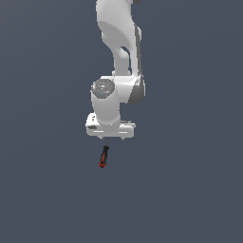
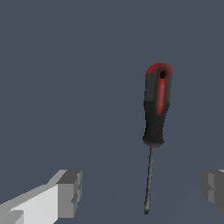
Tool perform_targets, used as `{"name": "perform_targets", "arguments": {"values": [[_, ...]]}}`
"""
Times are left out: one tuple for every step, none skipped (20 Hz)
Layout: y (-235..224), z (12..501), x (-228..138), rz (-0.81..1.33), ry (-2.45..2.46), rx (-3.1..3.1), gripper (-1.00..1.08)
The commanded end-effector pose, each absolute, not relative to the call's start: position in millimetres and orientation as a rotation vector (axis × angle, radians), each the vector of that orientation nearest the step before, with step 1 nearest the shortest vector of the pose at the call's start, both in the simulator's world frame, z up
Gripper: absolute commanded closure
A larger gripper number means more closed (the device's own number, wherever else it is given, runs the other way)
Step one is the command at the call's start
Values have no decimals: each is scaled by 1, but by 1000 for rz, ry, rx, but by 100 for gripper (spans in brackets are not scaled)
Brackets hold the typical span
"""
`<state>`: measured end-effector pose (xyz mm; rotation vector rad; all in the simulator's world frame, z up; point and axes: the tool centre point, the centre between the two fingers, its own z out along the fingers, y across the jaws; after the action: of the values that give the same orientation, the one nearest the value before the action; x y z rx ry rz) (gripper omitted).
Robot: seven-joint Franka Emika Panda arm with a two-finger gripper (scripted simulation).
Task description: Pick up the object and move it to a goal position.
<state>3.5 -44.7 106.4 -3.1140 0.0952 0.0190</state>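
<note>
Exterior view. The arm hangs nose-down over a plain dark surface, its gripper just above the screwdriver. The tool lies flat on the surface, handle pointing toward the camera and thin shaft running back under the hand. The fingers are too small here to judge their spread.

Wrist view. The screwdriver lies between the two fingertips, nearer one of them and touching neither. Its red-and-black handle lies farther from the fingers; the dark shaft reaches back to the line between them. The jaws stand wide open and hold nothing. No goal marker shows in either view.

Handling. The tool is judged light and rigid, with no fragile part. The shaft is thin and probably slippery, and pads closing on it could let it roll or pivot. The thicker handle offers a broader seat, so the better hold is across the handle near its middle. That calls for shifting the hand along the tool's axis before descending.
</note>
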Motion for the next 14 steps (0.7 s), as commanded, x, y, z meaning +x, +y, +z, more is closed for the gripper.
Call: {"name": "perform_targets", "arguments": {"values": [[-60, 90, 5, 11, 123, -3123, -92], [-64, 85, 5, 8, 132, -3126, -92], [-68, 80, 5, 6, 140, -3129, -92], [-72, 76, 5, 5, 146, -3131, -92], [-75, 73, 5, 3, 152, -3133, -92], [-78, 70, 5, 2, 156, -3134, -92], [-80, 68, 5, 1, 160, -3136, -92], [-81, 66, 5, 1, 163, -3137, -92], [-82, 65, 5, 0, 164, -3137, -92], [-82, 65, 5, 0, 164, -3137, -92], [-81, 66, 4, 3, 163, -3136, -92], [-81, 66, 4, 3, 163, -3136, -92], [-81, 65, 4, 3, 163, -3136, -92], [-81, 63, 4, 3, 163, -3136, -92]]}}
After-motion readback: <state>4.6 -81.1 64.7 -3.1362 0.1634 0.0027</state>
